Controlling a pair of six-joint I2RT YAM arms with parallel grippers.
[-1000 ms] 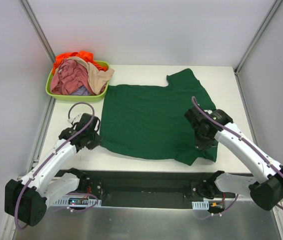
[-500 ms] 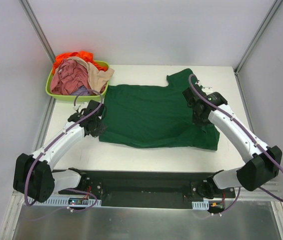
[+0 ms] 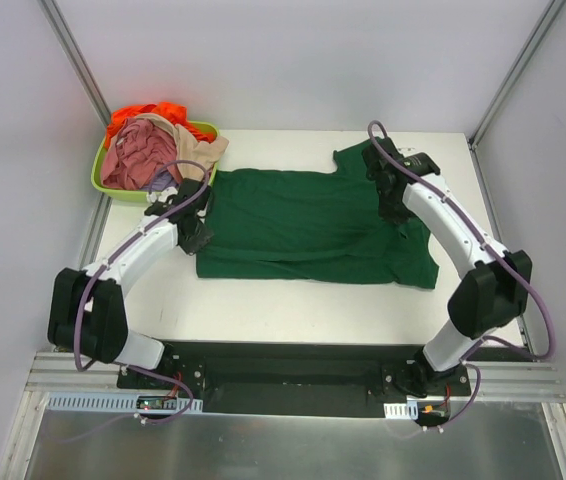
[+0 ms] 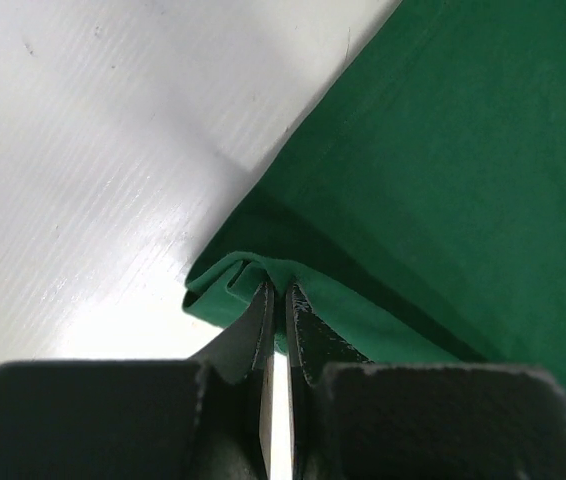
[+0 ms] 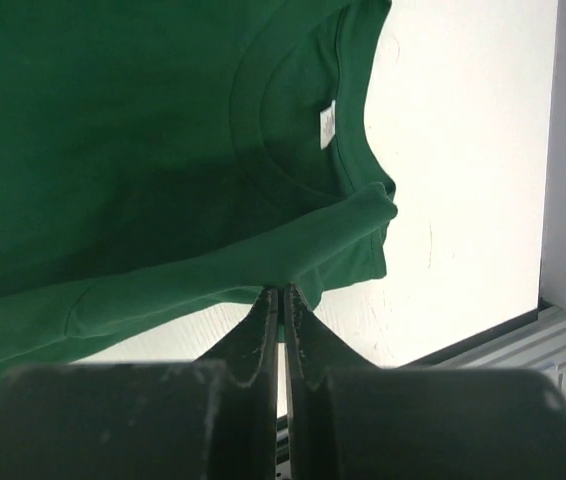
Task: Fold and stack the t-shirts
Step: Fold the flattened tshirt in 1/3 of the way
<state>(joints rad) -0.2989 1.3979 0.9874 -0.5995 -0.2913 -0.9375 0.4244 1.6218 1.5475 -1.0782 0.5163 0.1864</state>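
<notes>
The dark green t-shirt point(image 3: 303, 225) lies spread across the middle of the white table, its near part lifted and doubled over. My left gripper point(image 3: 195, 236) is shut on the shirt's left corner hem; the left wrist view shows the pinched fold point(image 4: 233, 275) between the fingertips of that gripper point(image 4: 277, 292). My right gripper point(image 3: 400, 214) is shut on the shirt's right edge near the sleeve, seen as the gripper point(image 5: 281, 291) in the right wrist view under the collar with its white label point(image 5: 327, 125). Pink point(image 3: 135, 158), orange point(image 3: 148, 111), beige point(image 3: 199, 150) and lavender point(image 3: 163, 182) shirts are piled in a tub.
The lime-green tub point(image 3: 113, 190) stands at the table's far left corner. White walls with grey frame posts point(image 3: 73, 60) close in the sides and back. A black rail point(image 3: 293, 360) runs along the near edge of the table.
Both grippers have moved away from the near edge toward the far side, carrying the green shirt's near edge with them. The shirt's visible area has become narrower front to back.
</notes>
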